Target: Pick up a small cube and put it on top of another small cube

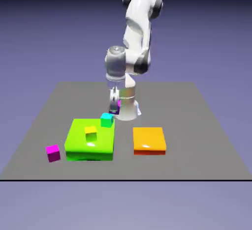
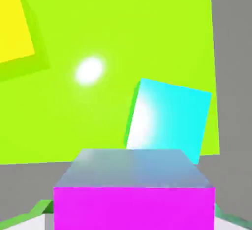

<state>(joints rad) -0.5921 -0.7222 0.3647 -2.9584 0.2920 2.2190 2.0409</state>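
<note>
The magenta cube lies nearest the outside camera; behind it, the jaws are closed on the violet cube, seemingly light and stiff, best held by flat sides, near the cyan cube

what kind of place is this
Likely a simulated robot test scene: a white arm over a plain grey tabletop, with flat coloured slabs and a blank blue-violet backdrop.

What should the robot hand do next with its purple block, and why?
Probably ease the hand over the blue block, keeping the purple block high, because the hand view shows the blue block ahead, not yet squarely underneath.
</note>
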